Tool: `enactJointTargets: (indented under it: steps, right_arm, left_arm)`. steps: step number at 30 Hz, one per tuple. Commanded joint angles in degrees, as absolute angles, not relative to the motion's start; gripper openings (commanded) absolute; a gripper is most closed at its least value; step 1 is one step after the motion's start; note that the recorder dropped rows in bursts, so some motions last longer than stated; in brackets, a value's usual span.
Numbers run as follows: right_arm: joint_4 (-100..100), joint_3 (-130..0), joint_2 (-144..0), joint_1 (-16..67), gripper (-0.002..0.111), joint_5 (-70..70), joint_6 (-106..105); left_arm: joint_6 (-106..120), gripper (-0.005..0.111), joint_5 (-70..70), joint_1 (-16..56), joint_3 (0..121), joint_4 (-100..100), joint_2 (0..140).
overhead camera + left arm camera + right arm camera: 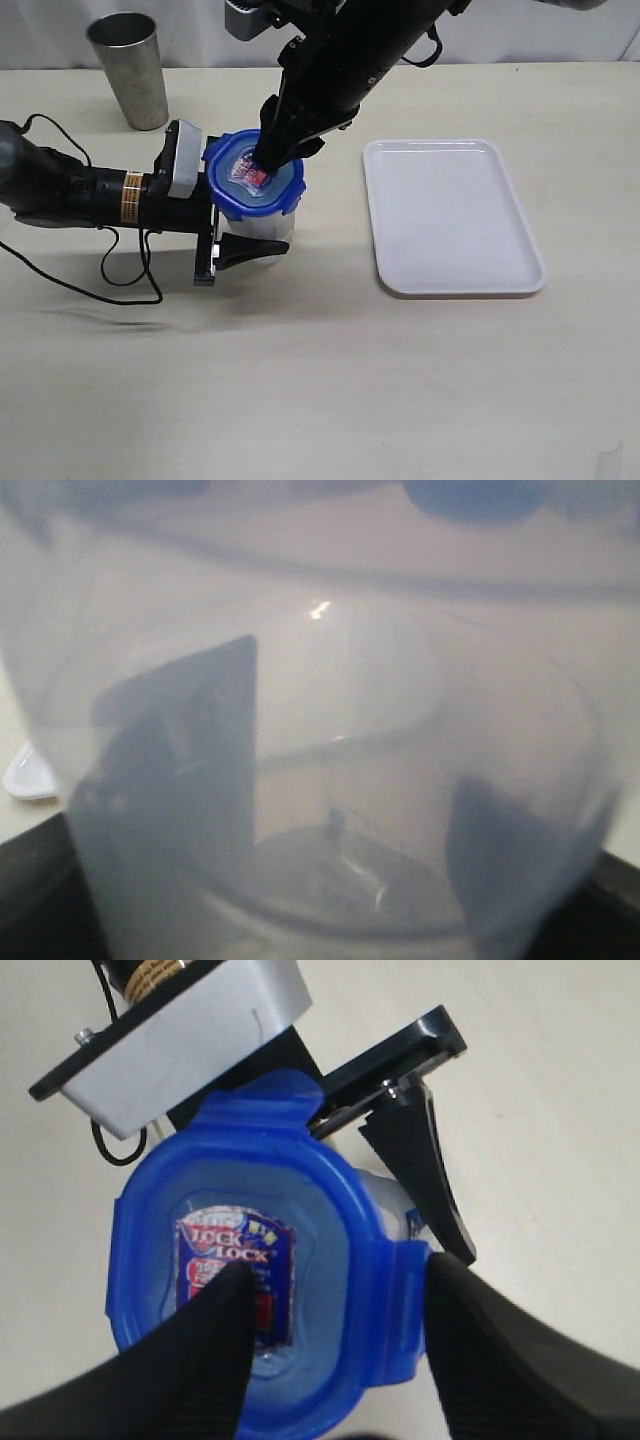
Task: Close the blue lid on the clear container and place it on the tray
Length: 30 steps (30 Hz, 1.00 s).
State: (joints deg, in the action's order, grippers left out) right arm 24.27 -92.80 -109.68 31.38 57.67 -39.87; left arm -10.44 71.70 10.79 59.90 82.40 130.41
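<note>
The clear container (pixel 264 228) is held upright a little above the table, with my left gripper (pixel 240 232) shut around its body from the left. It fills the left wrist view, where the container (pixel 330 680) shows my fingers (pixel 190 770) as dark shapes through its wall. The blue lid (pixel 250 185) lies on top of it, sticker up. My right gripper (pixel 268 165) comes down from above and is open. In the right wrist view the right gripper (pixel 335 1270) has one finger over the lid's (pixel 340 1190) sticker and the other just outside a side flap.
A grey steel cup (pixel 130 70) stands at the back left. The white tray (pixel 450 215) lies flat to the right of the container, with nothing on it. The left arm's cable (pixel 100 270) loops over the table at the left.
</note>
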Motion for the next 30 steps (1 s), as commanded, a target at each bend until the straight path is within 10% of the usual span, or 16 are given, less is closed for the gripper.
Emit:
enactJointTargets:
  steps: [1, 30]
  right_arm:
    - [25.0, -92.3, -113.1, 31.4, 0.049, 63.6, -41.2]
    - [25.7, -92.3, -109.3, 29.8, 0.040, 64.4, -41.1]
  left_arm:
    - [-10.3, 0.000, 70.0, 11.3, 60.2, 81.9, 130.3]
    - [-16.6, 0.000, 70.0, 9.9, 60.2, 82.9, 129.2]
